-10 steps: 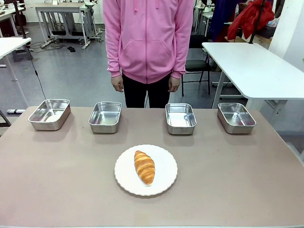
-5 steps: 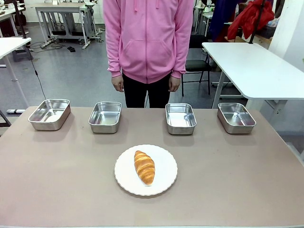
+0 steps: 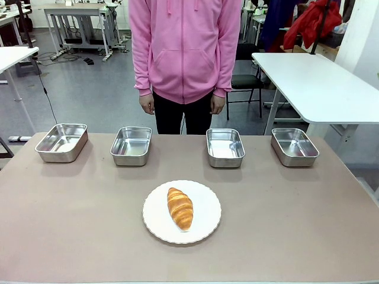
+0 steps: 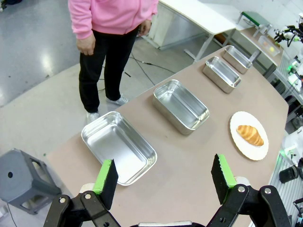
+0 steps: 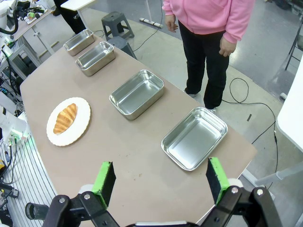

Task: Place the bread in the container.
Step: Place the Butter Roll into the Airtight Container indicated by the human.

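The bread, a golden-brown croissant (image 3: 180,207), lies on a round white scalloped plate (image 3: 207,223) in the middle of the table. Beyond it, several look-alike steel pans stand empty in a row: far left (image 3: 61,142), left of centre (image 3: 131,145), right of centre (image 3: 225,147) and far right (image 3: 294,146). Which one is the container I cannot tell. My left gripper (image 4: 164,177) hangs open high above the left end of the row, nothing between its green pads. My right gripper (image 5: 161,179) is open above the right end. The croissant (image 4: 250,135) (image 5: 65,117) lies far from both.
A person in a pink hoodie (image 3: 183,47) stands at the far side of the table, hands (image 3: 146,105) hanging down. A white table (image 3: 314,83) stands at the back right. A grey stool (image 4: 21,177) sits on the floor beside the left end.
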`<act>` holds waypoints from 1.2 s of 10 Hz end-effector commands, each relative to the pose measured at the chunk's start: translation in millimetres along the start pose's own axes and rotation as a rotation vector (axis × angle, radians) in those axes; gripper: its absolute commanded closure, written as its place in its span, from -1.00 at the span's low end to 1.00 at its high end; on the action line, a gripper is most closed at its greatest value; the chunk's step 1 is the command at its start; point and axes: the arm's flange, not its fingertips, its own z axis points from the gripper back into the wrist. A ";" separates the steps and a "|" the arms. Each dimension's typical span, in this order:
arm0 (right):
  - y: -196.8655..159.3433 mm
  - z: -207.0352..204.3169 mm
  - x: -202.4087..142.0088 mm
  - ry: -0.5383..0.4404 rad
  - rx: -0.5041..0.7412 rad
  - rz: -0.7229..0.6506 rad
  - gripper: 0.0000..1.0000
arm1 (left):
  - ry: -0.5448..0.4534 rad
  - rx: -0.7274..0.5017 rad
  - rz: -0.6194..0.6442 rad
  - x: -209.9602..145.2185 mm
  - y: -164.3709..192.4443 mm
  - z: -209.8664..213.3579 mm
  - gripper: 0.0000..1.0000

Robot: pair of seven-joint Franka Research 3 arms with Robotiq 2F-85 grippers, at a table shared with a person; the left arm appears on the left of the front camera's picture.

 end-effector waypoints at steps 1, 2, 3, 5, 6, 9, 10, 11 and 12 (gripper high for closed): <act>1.4 0.1 1.8 -0.004 0.002 0.005 -1.00 | -0.012 -0.010 -0.008 0.4 -1.0 1.5 -1.00; 1.4 0.1 1.8 -0.004 0.002 0.005 -1.00 | -0.012 -0.010 -0.008 0.4 -1.0 1.5 -1.00; 1.4 0.1 1.8 -0.004 0.002 0.005 -1.00 | -0.012 -0.010 -0.008 0.4 -1.0 1.5 -1.00; 1.4 0.1 1.8 -0.004 0.002 0.005 -1.00 | -0.012 -0.010 -0.008 0.4 -1.0 1.5 -1.00; 1.4 0.1 1.8 -0.004 0.002 0.005 -1.00 | -0.012 -0.010 -0.008 0.4 -1.0 1.5 -1.00; 1.4 0.1 1.8 -0.004 0.002 0.005 -1.00 | -0.012 -0.010 -0.008 0.4 -1.0 1.5 -1.00; 1.4 0.1 1.8 -0.004 0.002 0.005 -1.00 | -0.012 -0.010 -0.008 0.4 -1.0 1.5 -1.00; 1.4 0.1 1.8 -0.004 0.002 0.005 -1.00 | -0.012 -0.010 -0.008 0.4 -1.0 1.5 -1.00; 1.4 0.1 1.8 -0.004 0.002 0.005 -1.00 | -0.012 -0.010 -0.008 0.4 -1.0 1.5 -1.00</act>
